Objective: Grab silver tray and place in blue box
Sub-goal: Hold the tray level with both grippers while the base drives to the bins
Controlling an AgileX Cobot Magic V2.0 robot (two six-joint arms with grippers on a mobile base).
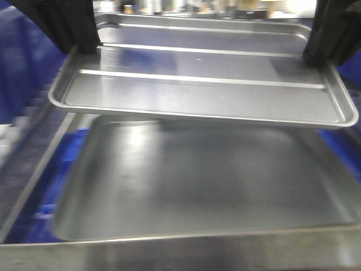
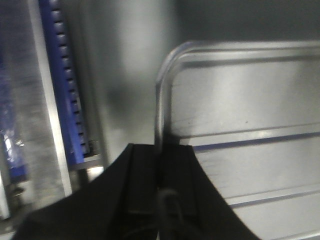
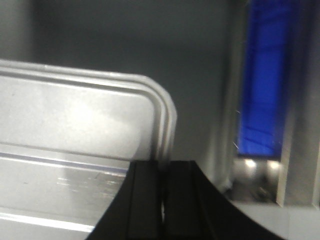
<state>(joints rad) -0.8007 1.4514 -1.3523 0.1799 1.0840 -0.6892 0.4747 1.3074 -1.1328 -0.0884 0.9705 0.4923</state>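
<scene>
Since the silver tray (image 1: 203,90) looks stiff, light and slick, the left end effector (image 2: 160,175) and right end effector (image 3: 164,175) each clamp an opposite rim.

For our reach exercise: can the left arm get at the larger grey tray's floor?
Probably not: the left arm has its jaws shut on the silver tray, which hangs over the grey tray.

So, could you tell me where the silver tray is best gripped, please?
Pinch the raised rim on each short end of the silver tray, coming from outside, as the left gripper and right gripper do: it is wide and shallow, so only the rim fits between fingers.
</scene>
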